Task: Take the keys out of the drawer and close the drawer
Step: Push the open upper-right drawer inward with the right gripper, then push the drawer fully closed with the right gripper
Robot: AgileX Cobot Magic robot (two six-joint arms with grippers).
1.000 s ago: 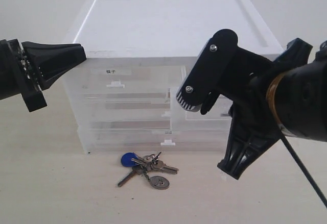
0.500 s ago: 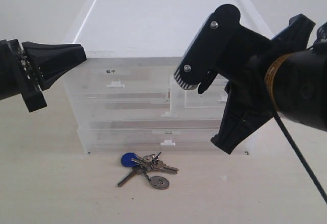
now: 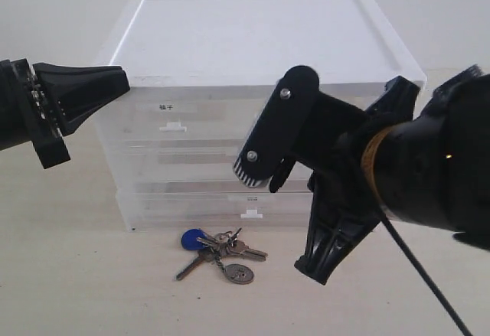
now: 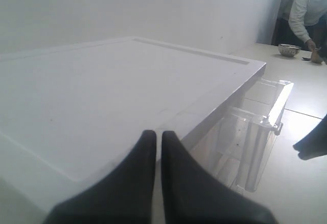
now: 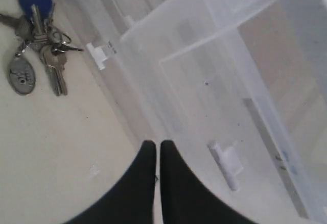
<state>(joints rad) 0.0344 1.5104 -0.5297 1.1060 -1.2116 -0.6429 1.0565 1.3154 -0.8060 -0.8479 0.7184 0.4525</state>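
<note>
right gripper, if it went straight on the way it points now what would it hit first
Most likely the pulled-out translucent drawer, right ahead of the shut right gripper; depth is unclear, so it may just skim its front.

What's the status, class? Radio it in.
Left hand shut, right hand shut, both empty. Keys out, on table. Drawer open, right hand near its front.

White label [image 3: 164, 107] on the front of the upper left half-width drawer [image 3: 178, 133]: two small dark characters, apparently Chinese, too small to read with certainty. Small label [image 3: 250, 198] on the bottom drawer [image 3: 184, 212], above its tab handle: dark marks, illegible. Metal disc [image 5: 22, 76] on the keys [image 5: 38, 35]: raised markings, illegible.
</note>
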